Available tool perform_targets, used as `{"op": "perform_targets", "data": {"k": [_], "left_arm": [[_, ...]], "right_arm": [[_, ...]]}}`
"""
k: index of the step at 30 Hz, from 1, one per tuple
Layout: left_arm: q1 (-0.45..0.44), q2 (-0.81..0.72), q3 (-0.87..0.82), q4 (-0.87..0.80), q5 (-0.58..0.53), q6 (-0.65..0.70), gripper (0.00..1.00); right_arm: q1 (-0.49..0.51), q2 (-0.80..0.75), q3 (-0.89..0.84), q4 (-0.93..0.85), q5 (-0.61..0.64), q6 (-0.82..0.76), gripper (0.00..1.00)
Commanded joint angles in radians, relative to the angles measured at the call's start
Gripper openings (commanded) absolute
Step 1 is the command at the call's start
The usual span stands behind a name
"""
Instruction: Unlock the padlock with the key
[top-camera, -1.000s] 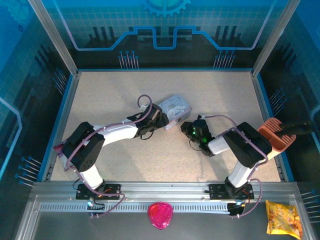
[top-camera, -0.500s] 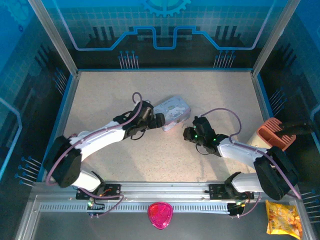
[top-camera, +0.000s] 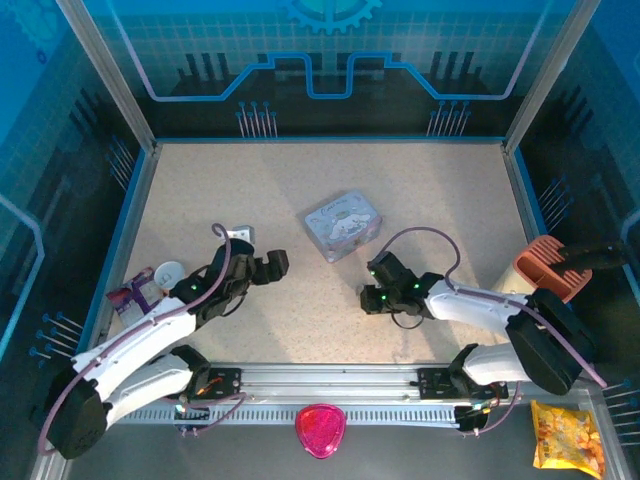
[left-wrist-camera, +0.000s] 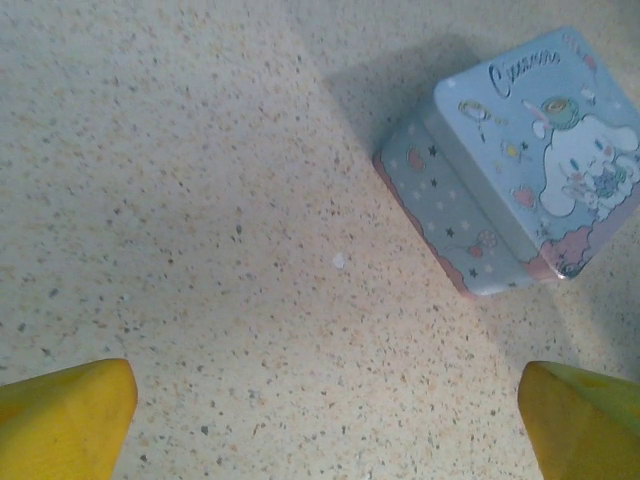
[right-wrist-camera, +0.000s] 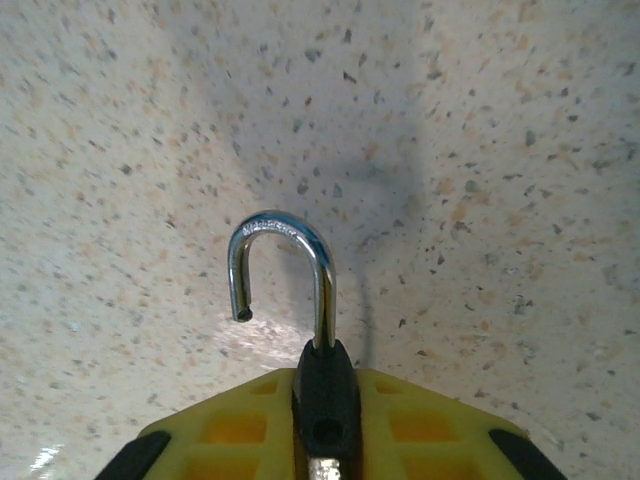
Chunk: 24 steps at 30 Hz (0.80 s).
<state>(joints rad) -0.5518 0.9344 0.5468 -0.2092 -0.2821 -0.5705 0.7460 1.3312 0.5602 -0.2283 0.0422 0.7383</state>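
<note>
In the right wrist view the padlock (right-wrist-camera: 326, 395) has a dark body clamped edge-on between my right gripper's (right-wrist-camera: 325, 400) yellow fingers (right-wrist-camera: 230, 430). Its silvery shackle (right-wrist-camera: 285, 262) is swung open, one end free above the speckled table. A short silvery stub (right-wrist-camera: 327, 468) pokes out of the body's near end; I cannot tell whether it is the key. From above, the right gripper (top-camera: 370, 288) hovers near the tin's front. My left gripper (top-camera: 274, 262) is open and holds nothing, its yellow fingertips (left-wrist-camera: 65, 415) far apart over bare table.
The pale blue cartoon tin (top-camera: 345, 225) (left-wrist-camera: 520, 170) lies mid-table, between and beyond both grippers. A white cup (top-camera: 167, 272) and purple packet (top-camera: 130, 296) sit at the left edge, and an orange cup (top-camera: 545, 265) at the right edge. Raised walls (top-camera: 128, 230) ring the table.
The left arm has pulled away from the tin, back to the near left. The right gripper has drifted slightly nearer, still gripping the padlock.
</note>
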Motion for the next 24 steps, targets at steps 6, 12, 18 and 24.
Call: {"op": "perform_targets", "data": {"k": [6, 12, 18, 24], "left_arm": [[0.016, -0.029, -0.006, 0.009, -0.102, 0.102, 0.99], [0.016, -0.037, 0.02, 0.013, -0.254, 0.171, 0.99], [0.021, -0.031, -0.005, 0.134, -0.484, 0.242, 0.99], [0.138, 0.065, -0.048, 0.345, -0.454, 0.39, 0.99]], "right_arm": [[0.012, 0.024, 0.063, -0.096, 0.024, -0.086, 0.5], [0.004, -0.066, 0.141, -0.249, 0.158, -0.179, 0.66], [-0.053, -0.204, 0.198, -0.295, 0.31, -0.29, 0.68], [-0.223, -0.328, 0.091, -0.048, 0.417, -0.48, 0.77]]}}
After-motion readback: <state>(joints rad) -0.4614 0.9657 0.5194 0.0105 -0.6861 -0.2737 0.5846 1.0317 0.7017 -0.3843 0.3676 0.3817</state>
